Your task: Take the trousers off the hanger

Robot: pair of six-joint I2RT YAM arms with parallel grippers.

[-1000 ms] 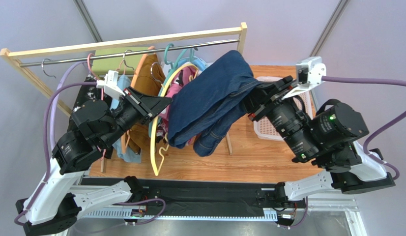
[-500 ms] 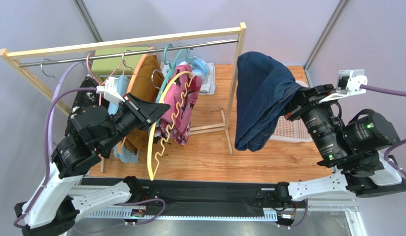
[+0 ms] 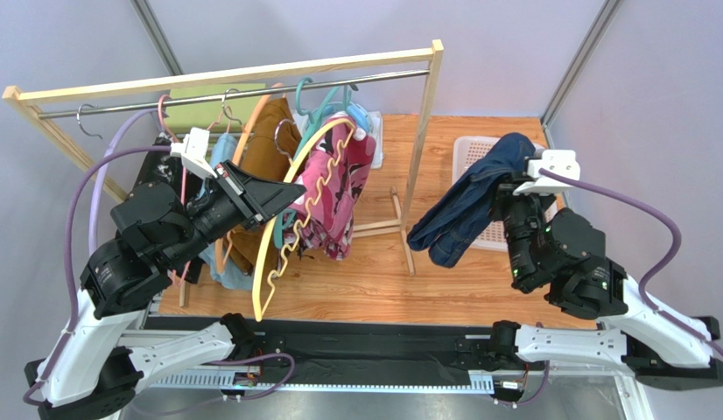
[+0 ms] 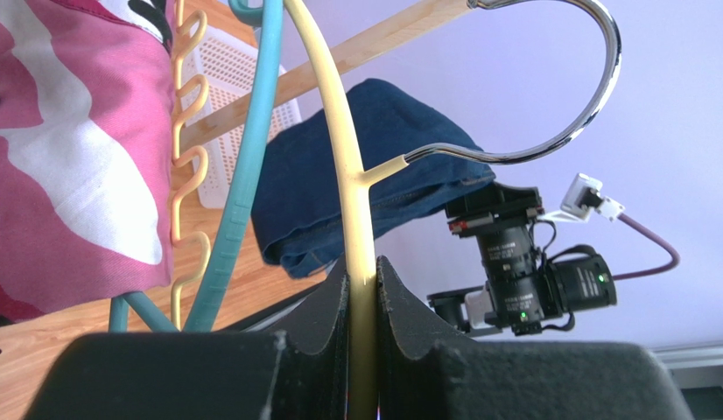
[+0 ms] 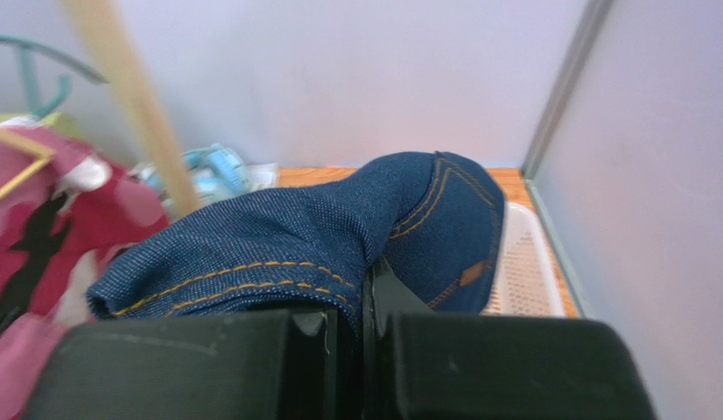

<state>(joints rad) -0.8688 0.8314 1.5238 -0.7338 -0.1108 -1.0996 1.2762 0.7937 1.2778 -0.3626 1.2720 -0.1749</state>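
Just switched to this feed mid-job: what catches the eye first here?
The navy trousers hang bunched from the right end effector, which is shut on them, by the white basket at the right. The left end effector is clamped on a bare yellow hanger, held in front of the wooden rack beside the pink floral garment.

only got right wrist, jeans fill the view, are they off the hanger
Observer: Yes. The top view shows the jeans hanging from the right gripper, well apart from the yellow hanger.
Operator: who has the hanger
Observer: The left gripper is shut on its yellow bar.
Operator: am i over the basket
Observer: Partly. From above, the jeans' upper end is over the white basket, and the lower end dangles past its left edge.
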